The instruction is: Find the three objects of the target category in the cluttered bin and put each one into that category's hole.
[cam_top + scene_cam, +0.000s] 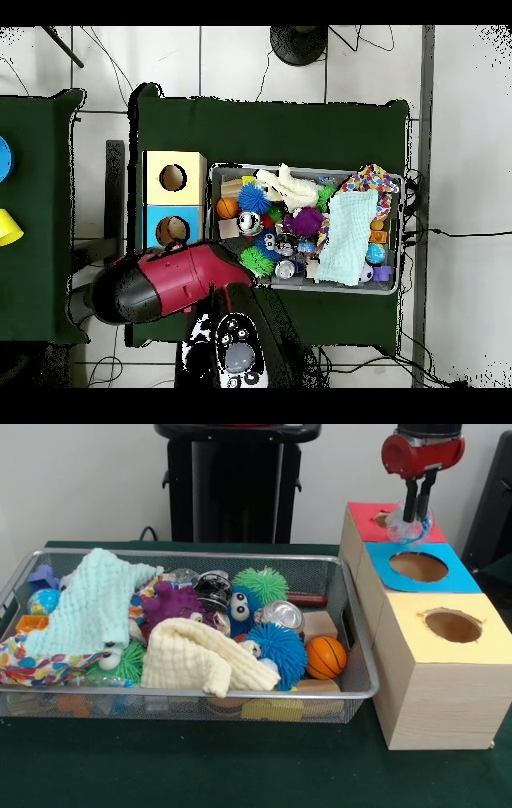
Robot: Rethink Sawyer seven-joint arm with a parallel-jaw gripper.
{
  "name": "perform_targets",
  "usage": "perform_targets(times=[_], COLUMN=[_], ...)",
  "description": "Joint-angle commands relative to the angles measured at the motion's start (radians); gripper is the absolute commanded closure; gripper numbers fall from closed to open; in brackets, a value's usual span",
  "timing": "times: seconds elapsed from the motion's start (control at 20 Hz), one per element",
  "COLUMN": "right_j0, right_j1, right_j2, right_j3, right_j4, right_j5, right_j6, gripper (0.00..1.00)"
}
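A dark green cloth covers the table (240,776), set on a pale tiled floor (260,60) before a plain white wall (80,480). The wire bin (352,612) brims with toys and cloths. Over the red-topped box (364,520), the pincer (418,518) is clenched on a clear, bluish object (410,530), just beside the hole.

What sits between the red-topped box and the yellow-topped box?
The blue-topped wooden box with a round hole, seen in the front view; the three stand in one row.
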Motion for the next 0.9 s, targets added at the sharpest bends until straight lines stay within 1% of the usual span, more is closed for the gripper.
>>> perform_targets(times=[0.05,0.15,0.4,0.65,0.9], right_j0=[0.015,0.021,0.03,0.033,0.054], right_j1=[0.082,0.086,0.115,0.132,0.161], right_j2=[-0.067,-0.072,-0.079,-0.08,-0.099], right_j3=[-0.043,-0.05,-0.096,-0.139,-0.171], right_j4=[0.023,0.03,0.045,0.052,0.053], right_j5=[-0.081,-0.089,-0.093,-0.075,-0.082], right_j6=[0.238,0.233,0.21,0.189,0.196], gripper=[1.0,1.0,1.0,1.0,1.0])
